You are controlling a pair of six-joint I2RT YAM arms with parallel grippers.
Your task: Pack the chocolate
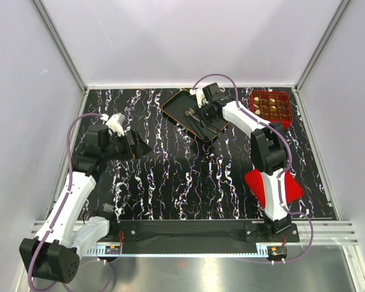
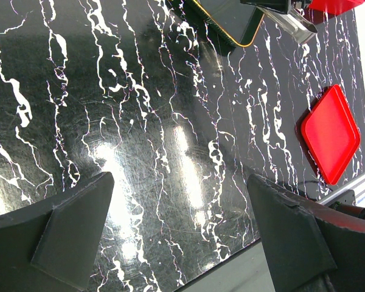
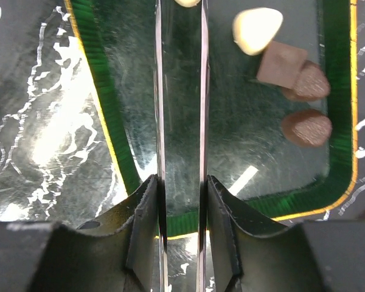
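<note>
left hand (image 2: 179,188): open, over table's (image 2: 109,91) left side | right hand (image 3: 182,182): gripping tweezers (image 3: 160,91) above tray (image 3: 118,152) holding chocolates (image 3: 257,29)

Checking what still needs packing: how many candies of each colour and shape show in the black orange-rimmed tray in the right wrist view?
Cream-white candies: 2, one cut off by the top edge
Light brown square candy: 1
Brown oval candies: 2
Total: 5

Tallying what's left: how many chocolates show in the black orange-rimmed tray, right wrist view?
5: a cream-white piece at the top edge; right of the metal tweezers, a cream-white lump, a light brown square, two brown ovals. Others may be hidden.
</note>
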